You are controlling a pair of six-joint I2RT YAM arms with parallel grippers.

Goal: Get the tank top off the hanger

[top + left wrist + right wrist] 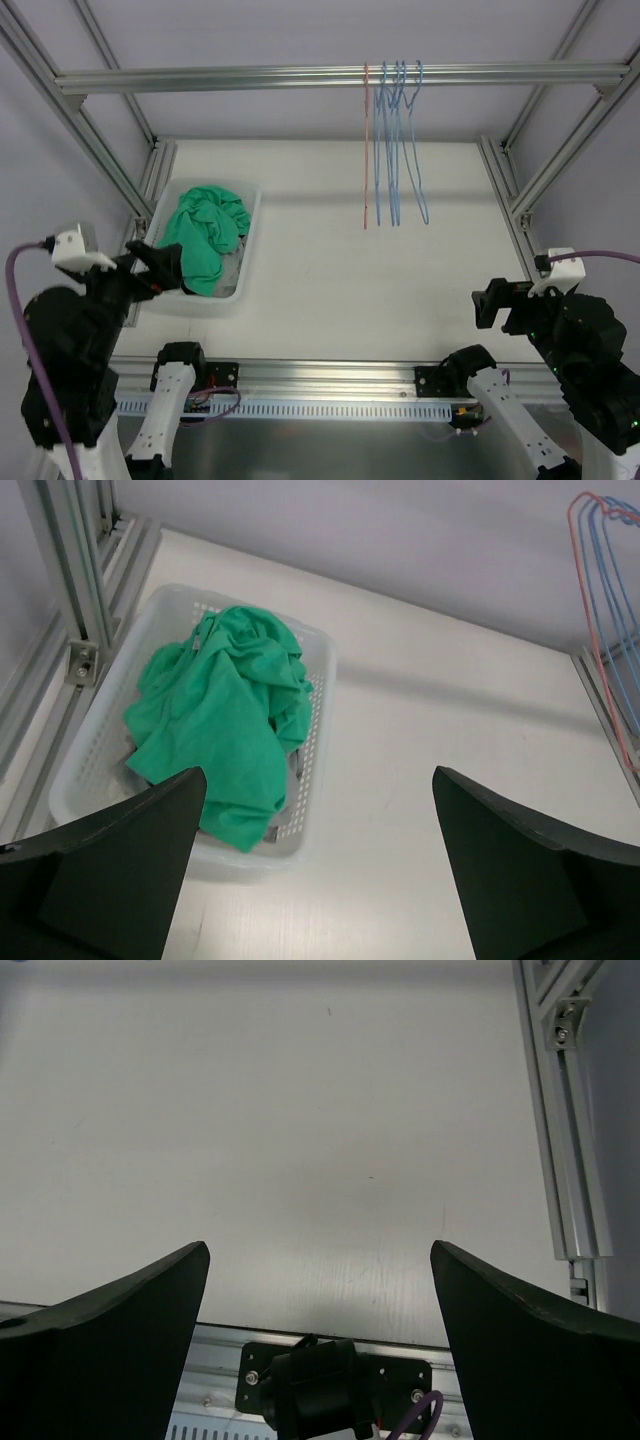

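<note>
A green tank top (207, 235) lies crumpled in a white basket (248, 240) at the left of the table; it also shows in the left wrist view (225, 715). Bare wire hangers (397, 140), one red and several blue, hang from the top rail with no cloth on them. My left gripper (160, 268) is open and empty, raised at the basket's near edge (318, 810). My right gripper (497, 303) is open and empty, raised over the table's near right edge (318, 1290).
Aluminium frame posts (128, 185) stand along the left and right (515, 185) of the table. The hangers' edges show at the right of the left wrist view (605, 610). The right arm's base mount (335, 1390) lies below the right gripper.
</note>
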